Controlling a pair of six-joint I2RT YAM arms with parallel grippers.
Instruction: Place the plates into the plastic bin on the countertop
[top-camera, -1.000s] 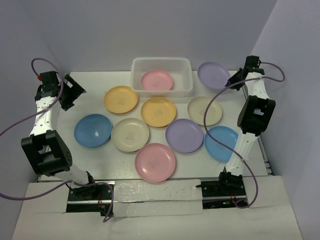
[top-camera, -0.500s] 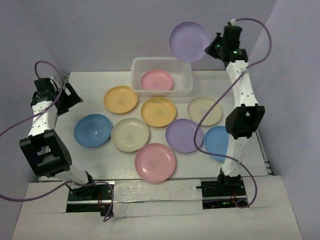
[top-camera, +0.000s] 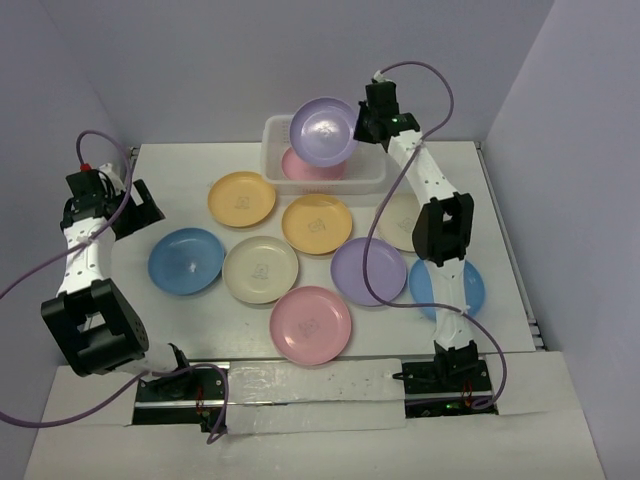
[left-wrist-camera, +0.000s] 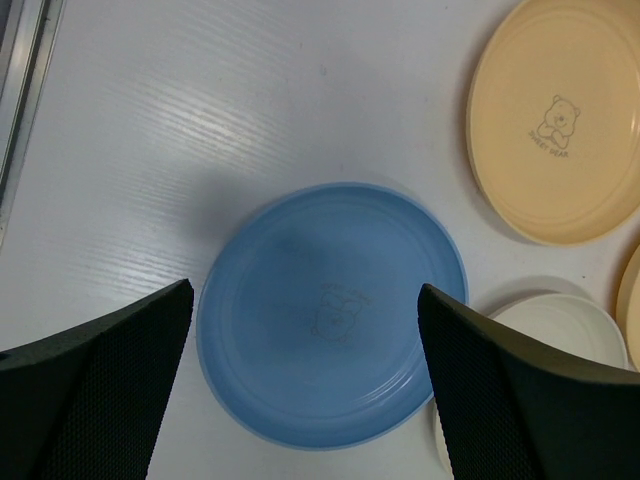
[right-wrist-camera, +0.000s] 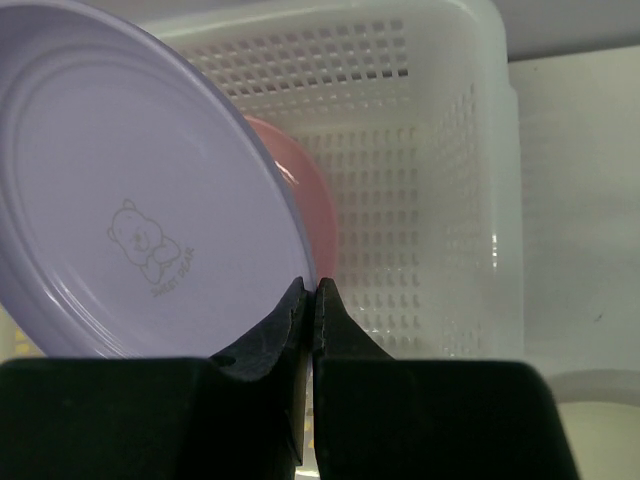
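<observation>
My right gripper (top-camera: 361, 128) (right-wrist-camera: 311, 290) is shut on the rim of a lavender plate (top-camera: 323, 129) (right-wrist-camera: 140, 210), holding it tilted above the plastic bin (top-camera: 372, 172) (right-wrist-camera: 430, 180). A pink plate (top-camera: 305, 166) (right-wrist-camera: 312, 215) lies inside the bin. My left gripper (top-camera: 135, 200) (left-wrist-camera: 305, 330) is open above a blue plate (top-camera: 186, 261) (left-wrist-camera: 330, 310) at the left of the countertop (top-camera: 180, 160). Several more plates lie on the countertop: two yellow-orange (top-camera: 241, 198) (top-camera: 317, 223), two cream (top-camera: 260, 269) (top-camera: 400, 225), lavender (top-camera: 365, 272), pink (top-camera: 311, 325) and blue (top-camera: 475, 285).
Pale lavender walls (top-camera: 250, 60) enclose the countertop on three sides. The right arm's links (top-camera: 440, 230) and cable hang over the cream and blue plates at the right. A yellow-orange plate (left-wrist-camera: 560, 120) and a cream plate (left-wrist-camera: 560, 325) show in the left wrist view.
My right gripper lifted the lavender plate from the far right corner, swung it up and left, and now holds it over the bin. My left gripper shifted slightly toward the blue plate.
</observation>
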